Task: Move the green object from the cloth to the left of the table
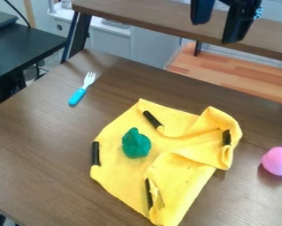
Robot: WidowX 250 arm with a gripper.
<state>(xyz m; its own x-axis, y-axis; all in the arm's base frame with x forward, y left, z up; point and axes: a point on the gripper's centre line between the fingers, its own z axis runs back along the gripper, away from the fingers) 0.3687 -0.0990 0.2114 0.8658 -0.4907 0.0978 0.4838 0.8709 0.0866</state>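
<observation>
High at the top right of the camera view hangs my gripper (217, 26), its two black fingers spread apart with nothing between them. It is well above the table. A dark green lumpy object (135, 143) rests on the left part of the yellow cloth (122, 176). The cloth lies rumpled over the middle of the brown table (36, 145), with folds raised on its right side. Bare tabletop extends to the left of the cloth.
A fork with a blue handle (78, 96) lies on the table's upper left. Near the right edge sits a pink egg-shaped object (277, 160). Several black strips are on the cloth's edges. Behind the table runs a raised wooden shelf (137, 18).
</observation>
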